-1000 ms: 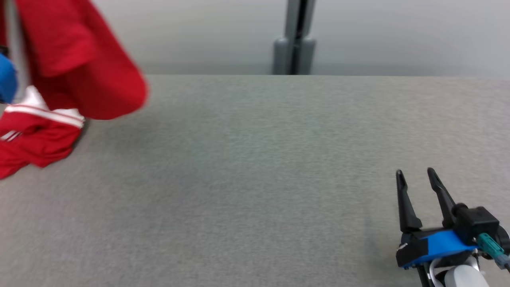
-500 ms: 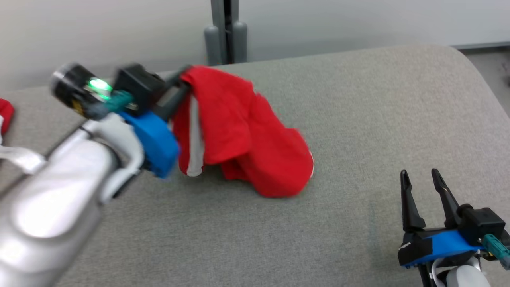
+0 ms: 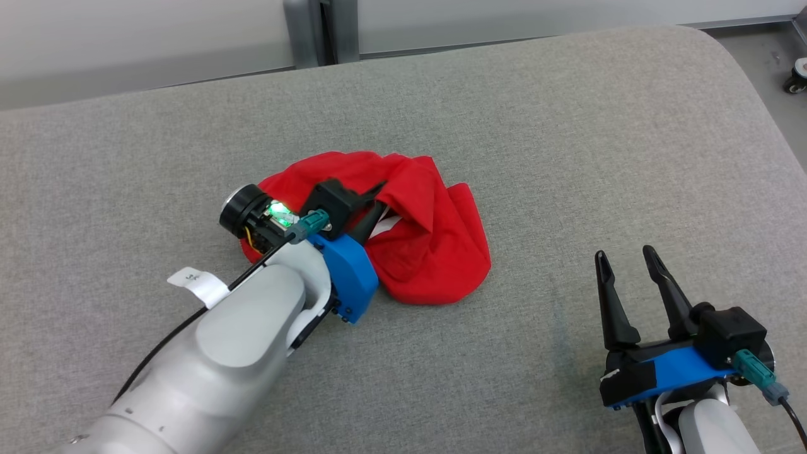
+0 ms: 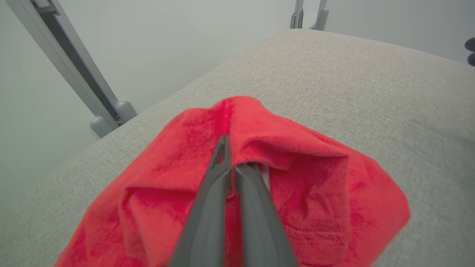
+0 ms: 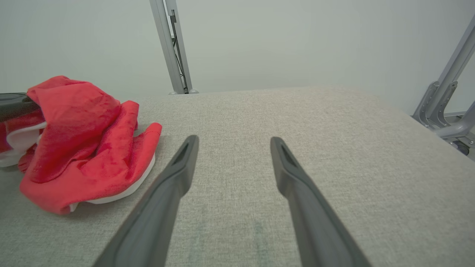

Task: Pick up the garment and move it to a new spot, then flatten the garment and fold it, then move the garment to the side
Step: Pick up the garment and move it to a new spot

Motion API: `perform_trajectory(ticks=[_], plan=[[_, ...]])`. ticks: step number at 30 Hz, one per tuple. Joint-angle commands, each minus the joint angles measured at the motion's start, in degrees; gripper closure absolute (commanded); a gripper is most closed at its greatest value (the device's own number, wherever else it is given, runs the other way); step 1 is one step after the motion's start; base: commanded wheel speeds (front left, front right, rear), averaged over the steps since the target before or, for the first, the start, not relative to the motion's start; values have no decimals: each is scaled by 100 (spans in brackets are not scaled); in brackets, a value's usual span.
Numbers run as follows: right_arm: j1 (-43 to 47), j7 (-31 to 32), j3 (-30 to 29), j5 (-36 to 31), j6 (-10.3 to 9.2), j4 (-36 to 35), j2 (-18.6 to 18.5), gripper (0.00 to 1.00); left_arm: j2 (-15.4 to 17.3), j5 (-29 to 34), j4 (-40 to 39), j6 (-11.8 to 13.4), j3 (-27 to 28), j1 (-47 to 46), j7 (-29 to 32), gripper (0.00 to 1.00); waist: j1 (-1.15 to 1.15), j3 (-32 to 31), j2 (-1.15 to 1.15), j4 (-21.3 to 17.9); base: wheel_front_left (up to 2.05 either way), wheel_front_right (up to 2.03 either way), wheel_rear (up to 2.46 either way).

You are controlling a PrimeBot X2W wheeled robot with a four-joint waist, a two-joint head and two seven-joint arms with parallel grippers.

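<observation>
1. A second ago the red fabric garment [image 3: 435, 252] hung lifted at the far left of the head view. Half a second ago it trailed from the left gripper [image 3: 377, 205] with its lower end on the surface. Now it sits in a crumpled heap near the middle of the grey woven table top [image 3: 567, 139]. The head camera has swung as well, so I judge this by how the cloth lies against the table, not by where it sits in the picture.
2. My left gripper [image 4: 230, 163] is still pinched together on a fold at the top of the heap, with its long dark fingers buried in the cloth. White trim [image 5: 22, 139] shows inside the folds.
3. My right gripper [image 3: 624, 255] has held its place low on the right, fingers spread apart and empty. It is well clear of the garment, just above bare table.
4. I take the carry to the new spot as nearly done. What remains of it is letting go. After that the heap needs spreading flat, and I expect to need both grippers on separate edges.
</observation>
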Motion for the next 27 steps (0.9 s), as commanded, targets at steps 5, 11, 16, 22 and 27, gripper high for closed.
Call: perform_trajectory(ticks=[5, 11, 16, 22, 27], plan=[[-35, -4, -28, 13, 0, 42, -21, 0, -323, -56, 464, -2, -14, -159, -449, 0, -1, -17, 0, 83, 0, 0, 0], [-22, -4, -150, -74, 0, 71, -22, 0, -504, -283, 615, -3, 76, -97, -671, 0, -1, -194, 0, 304, 0, 0, 0], [128, -4, -282, -141, 0, 114, -22, 0, -536, -464, 525, -2, 250, 207, -733, 0, -1, -470, 0, 574, 0, 0, 0], [336, -4, -399, -230, 0, 148, -22, 0, -435, -567, 51, 149, 836, 880, -738, 0, -1, -838, 0, 876, 0, 0, 0], [495, -4, -465, -222, 0, 117, -22, 0, -223, -414, -474, 372, 1427, 1696, -739, 0, -1, -1076, 0, 1088, 0, 0, 0]])
